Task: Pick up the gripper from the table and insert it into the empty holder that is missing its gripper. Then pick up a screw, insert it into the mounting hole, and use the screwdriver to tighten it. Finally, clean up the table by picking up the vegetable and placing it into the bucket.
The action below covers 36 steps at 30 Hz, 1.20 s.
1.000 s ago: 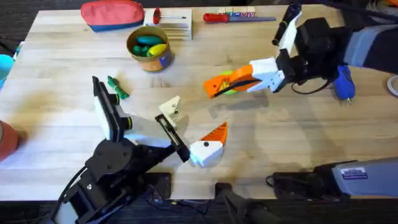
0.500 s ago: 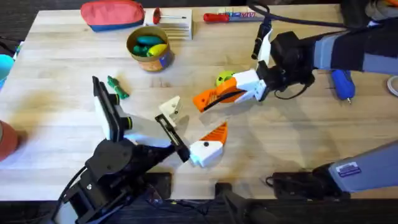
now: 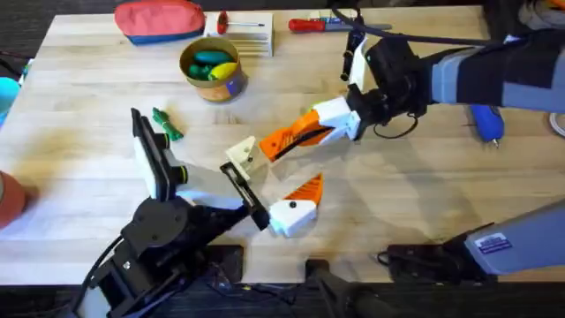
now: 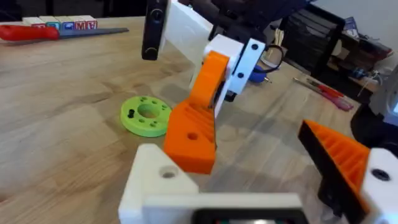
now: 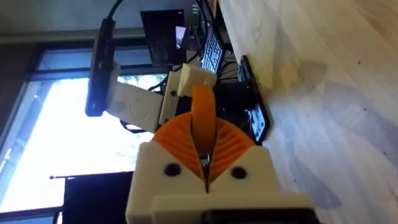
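My right gripper (image 3: 302,133) is shut on the gripper (image 4: 190,140), a flat orange piece with a hole. It holds that piece just short of the tip of the holder (image 3: 240,152), the bare white wedge that is one finger of my left gripper (image 3: 270,177). The left gripper is open, its other finger an orange-tipped white wedge (image 3: 300,200). The vegetable (image 3: 166,124) lies on the table just beyond the left arm. The bucket (image 3: 212,69) stands at the back with toy items inside. The blue screwdriver (image 3: 485,119) lies at the far right, partly under the right arm.
A green disc (image 4: 146,116) lies just beyond the holder, under the right gripper. A red pouch (image 3: 159,19) and a red-handled screwdriver (image 3: 309,25) lie along the back edge. Bare wood stretches across the left part of the table (image 3: 71,150).
The right arm has swung left and toward me, carrying the orange piece from over the green disc almost to the holder's tip. The left arm has stayed still.
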Tool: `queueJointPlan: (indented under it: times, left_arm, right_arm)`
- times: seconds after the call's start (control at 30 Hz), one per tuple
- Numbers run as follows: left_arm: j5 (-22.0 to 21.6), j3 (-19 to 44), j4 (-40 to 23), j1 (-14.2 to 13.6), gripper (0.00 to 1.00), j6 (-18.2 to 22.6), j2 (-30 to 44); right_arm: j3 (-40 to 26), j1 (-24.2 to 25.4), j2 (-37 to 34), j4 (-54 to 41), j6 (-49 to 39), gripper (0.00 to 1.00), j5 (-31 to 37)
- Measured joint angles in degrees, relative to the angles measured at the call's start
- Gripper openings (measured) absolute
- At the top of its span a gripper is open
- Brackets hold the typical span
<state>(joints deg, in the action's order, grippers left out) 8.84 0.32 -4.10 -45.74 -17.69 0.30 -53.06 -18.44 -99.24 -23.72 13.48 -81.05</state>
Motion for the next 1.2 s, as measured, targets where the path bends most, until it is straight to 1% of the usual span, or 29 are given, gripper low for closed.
queueJointPlan:
  times: [0.17,0.53,0.63,0.8,0.93,1.2]
  left_arm:
    - [0.00,0.00,0.00,0.00,0.986,0.00,0.00]
    - [-0.74,0.00,-0.08,0.01,0.987,-0.39,0.00]
    - [-1.02,0.00,-0.11,0.02,0.987,-0.58,0.02]
    - [-1.22,0.00,-0.20,0.02,0.987,-0.85,0.02]
    - [-1.33,0.00,-0.22,0.02,0.987,-1.70,0.02]
    - [-1.73,0.00,-0.31,0.02,0.986,-3.27,0.19]
  right_arm:
    - [0.00,-1.58,0.00,5.15,4.93,0.005,0.62]
    - [0.00,-2.78,0.00,7.99,11.85,0.005,1.86]
    - [0.00,-3.17,0.00,10.11,14.13,0.005,2.43]
    - [0.00,-4.60,0.00,13.28,19.61,0.005,4.75]
    - [-0.01,-6.34,0.02,14.04,23.27,0.005,6.70]
    - [-0.04,-9.64,0.31,16.81,28.90,0.005,10.27]
